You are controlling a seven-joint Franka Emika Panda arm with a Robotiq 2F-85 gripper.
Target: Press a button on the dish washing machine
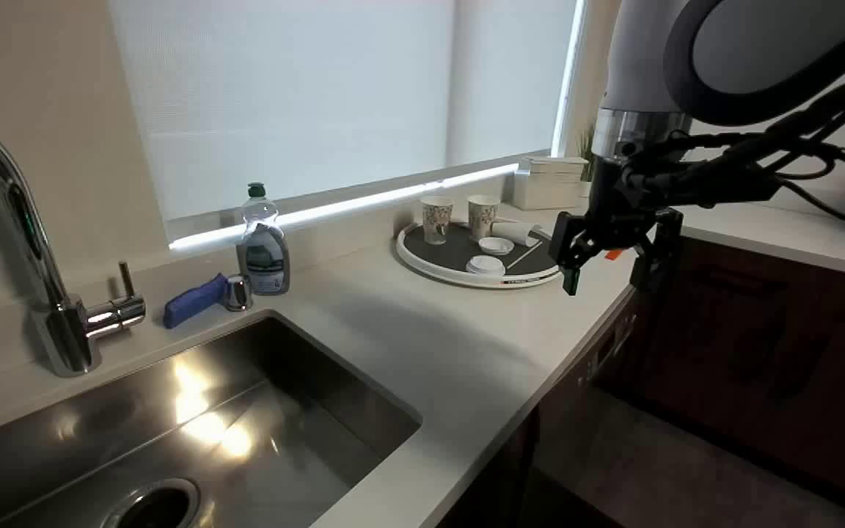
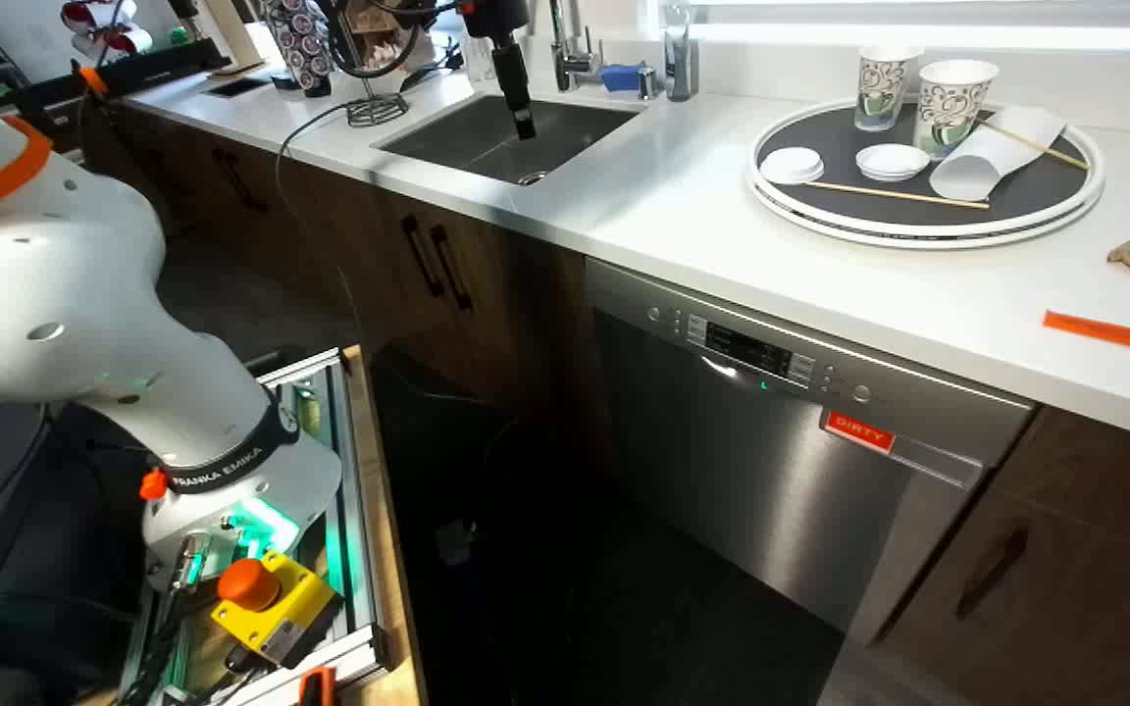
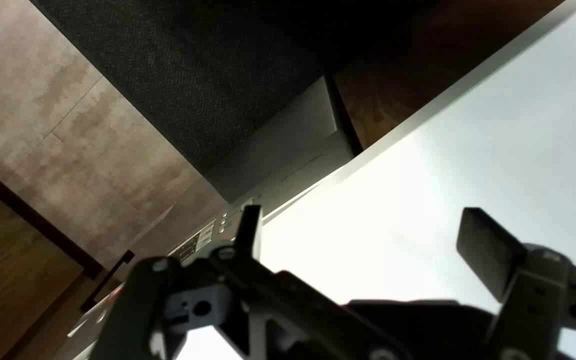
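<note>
In an exterior view, the gripper (image 1: 606,282) hangs at 3 o'clock, its fingers (image 1: 571,282) parted and nothing visible between them. The dishwasher (image 1: 598,356) sits at 4 o'clock, below the gripper, its front seen at a slant under the countertop (image 1: 466,352). The two appear apart. The sink (image 1: 334,389) lies at 8 o'clock.

In an exterior view, the dishwasher front occupies the 4 o'clock sector: brushed metal, with a control panel (image 2: 845,368) along the top bearing a display (image 2: 747,349) flanked by what appear to be round buttons (image 2: 861,393). A red DIRTY sign (image 2: 857,429) is fixed just below. The gripper shows edge-on at 12 o'clock; its gap cannot be read here. Assessment: the machine is judged heavy, rigid and built in, so it requires no grip and should not shift. Its metal looks smooth; a slanted push would likely skid. Correct contact is one finger square on a button, lightly; the display is probably the most fragile part. Which button is intended cannot be determined.

In the wrist view, the fingers stand well apart, one at 7 o'clock masking part of the control panel, the other at 4 o'clock against the countertop. Bringing them together beforehand would probably give a firmer pressing point.
</note>
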